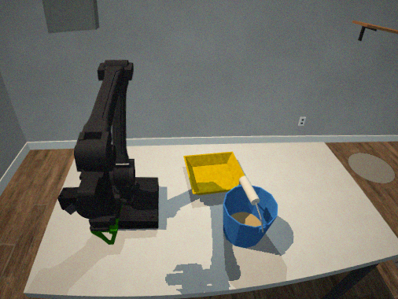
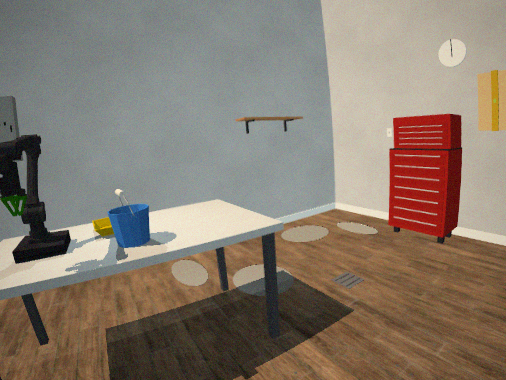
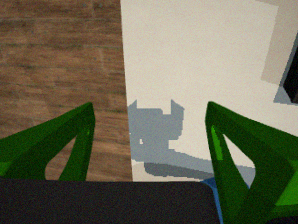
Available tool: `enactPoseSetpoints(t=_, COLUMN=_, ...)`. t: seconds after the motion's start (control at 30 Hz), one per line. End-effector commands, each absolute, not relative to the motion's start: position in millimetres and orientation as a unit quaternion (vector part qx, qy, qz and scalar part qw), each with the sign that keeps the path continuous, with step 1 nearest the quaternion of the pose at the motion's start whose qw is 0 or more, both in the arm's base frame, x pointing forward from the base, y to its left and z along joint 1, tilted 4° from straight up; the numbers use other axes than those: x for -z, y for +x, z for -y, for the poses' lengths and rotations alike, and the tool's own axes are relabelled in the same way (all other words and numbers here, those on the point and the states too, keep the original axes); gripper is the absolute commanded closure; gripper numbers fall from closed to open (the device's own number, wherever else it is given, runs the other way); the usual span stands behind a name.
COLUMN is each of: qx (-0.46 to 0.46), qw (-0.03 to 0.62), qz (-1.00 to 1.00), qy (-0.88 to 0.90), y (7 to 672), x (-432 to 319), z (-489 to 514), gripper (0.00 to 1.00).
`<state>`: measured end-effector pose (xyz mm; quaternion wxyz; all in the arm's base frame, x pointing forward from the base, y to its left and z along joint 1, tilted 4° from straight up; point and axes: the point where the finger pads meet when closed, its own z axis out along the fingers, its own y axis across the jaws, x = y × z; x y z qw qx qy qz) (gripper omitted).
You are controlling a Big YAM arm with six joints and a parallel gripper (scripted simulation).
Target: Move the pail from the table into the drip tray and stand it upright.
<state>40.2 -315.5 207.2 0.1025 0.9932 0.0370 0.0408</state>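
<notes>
A blue pail [image 1: 249, 214] stands upright on the white table, its white-gripped handle [image 1: 250, 190] raised above the rim. It also shows in the exterior view [image 2: 129, 224]. A yellow drip tray [image 1: 214, 171] lies flat, rim up, just behind the pail and close to it; it shows small in the exterior view [image 2: 103, 226]. My gripper [image 1: 106, 235] with green fingers hangs near the arm's base at the table's left front, far from the pail. In the wrist view the gripper [image 3: 149, 149] is open with nothing between the fingers, above the table edge.
The arm's black base [image 1: 138, 202] sits at the left of the table. The table's front edge and wood floor [image 3: 60, 63] lie below the gripper. A red tool chest [image 2: 425, 175] stands far off by the right wall.
</notes>
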Motion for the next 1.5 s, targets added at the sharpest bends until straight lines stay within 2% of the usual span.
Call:
enactPoseSetpoints(t=0.0, qx=-0.053, qw=0.141, qz=-0.101, qy=0.983, y=59, x=-219, z=320, gripper=0.31)
enactPoseSetpoints(t=0.27, qx=-0.087, qw=0.166, qz=-0.188, qy=0.964, y=99, x=-224, z=322, gripper=0.31)
enactPoseSetpoints(t=0.4, qx=-0.084, qw=0.153, qz=-0.187, qy=0.967, y=109, x=-217, z=324, gripper=0.31)
enactPoseSetpoints(t=0.57, qx=-0.116, qw=0.186, qz=-0.26, qy=0.94, y=134, x=-229, z=318, gripper=0.31)
enactPoseSetpoints(t=0.67, qx=-0.116, qw=0.179, qz=-0.266, qy=0.94, y=148, x=-224, z=318, gripper=0.31)
enactPoseSetpoints(t=0.83, qx=-0.148, qw=0.208, qz=-0.337, qy=0.906, y=173, x=-236, z=310, gripper=0.31)
enactPoseSetpoints(t=1.27, qx=-0.181, qw=0.223, qz=-0.408, qy=0.867, y=222, x=-242, z=293, gripper=0.31)
enactPoseSetpoints(t=1.47, qx=-0.212, qw=0.251, qz=-0.488, qy=0.809, y=248, x=-253, z=276, gripper=0.31)
